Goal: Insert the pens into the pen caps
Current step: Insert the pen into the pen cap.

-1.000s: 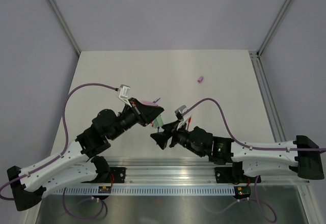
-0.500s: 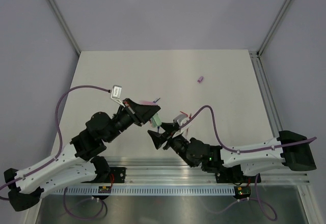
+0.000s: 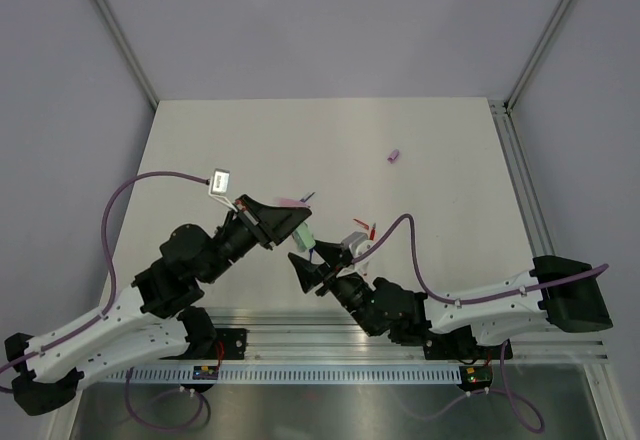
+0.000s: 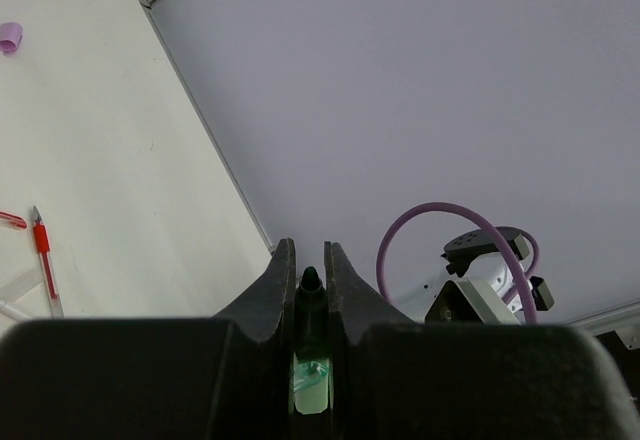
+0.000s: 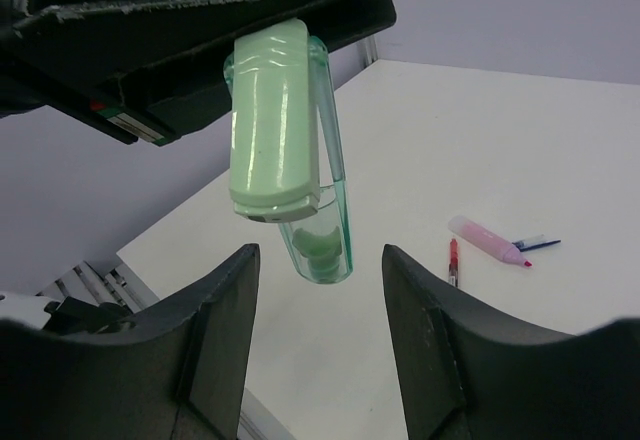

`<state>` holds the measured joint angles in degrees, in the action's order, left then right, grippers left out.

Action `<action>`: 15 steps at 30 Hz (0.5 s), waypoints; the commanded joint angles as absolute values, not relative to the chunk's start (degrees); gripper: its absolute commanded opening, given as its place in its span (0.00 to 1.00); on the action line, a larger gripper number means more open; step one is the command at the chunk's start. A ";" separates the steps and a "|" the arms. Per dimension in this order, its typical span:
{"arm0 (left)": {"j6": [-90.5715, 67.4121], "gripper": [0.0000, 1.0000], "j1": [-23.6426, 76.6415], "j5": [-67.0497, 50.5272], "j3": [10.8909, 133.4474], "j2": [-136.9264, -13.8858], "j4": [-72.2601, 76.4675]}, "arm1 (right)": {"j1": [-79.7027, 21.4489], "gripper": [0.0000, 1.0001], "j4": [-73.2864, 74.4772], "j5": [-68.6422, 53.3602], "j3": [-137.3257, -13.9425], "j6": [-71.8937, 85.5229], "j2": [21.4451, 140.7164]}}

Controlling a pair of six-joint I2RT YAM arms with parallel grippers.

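Two grippers meet tip to tip near the front of the table [image 3: 420, 130].
The left gripper [image 3: 299, 225] grips a green pen [image 3: 308, 236], whose free end points at the right gripper [image 3: 302, 266] just beside it. A pink pen [image 3: 290, 201] lies just behind the left gripper. A red pen [image 3: 372, 230] lies to the right, and a lilac cap [image 3: 394, 156] sits well apart, farther back.

Green highlighter [image 5: 272, 130] upper end hidden inside left jaws. Blue pen [image 5: 537, 243] half behind pink highlighter [image 5: 487, 239]. Lilac cap [image 4: 10, 37] cut by frame edge.
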<state>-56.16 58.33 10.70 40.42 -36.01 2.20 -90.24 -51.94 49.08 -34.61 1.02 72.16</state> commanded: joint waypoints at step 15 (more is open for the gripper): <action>-57.31 0.00 60.03 15.11 40.69 -33.67 2.99 | -93.51 0.29 -61.18 53.70 -35.95 -5.10 72.51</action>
<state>-57.45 59.64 12.36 40.40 -35.05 1.85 -92.47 -58.48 50.57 -34.61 -3.99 72.40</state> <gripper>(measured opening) 0.102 0.349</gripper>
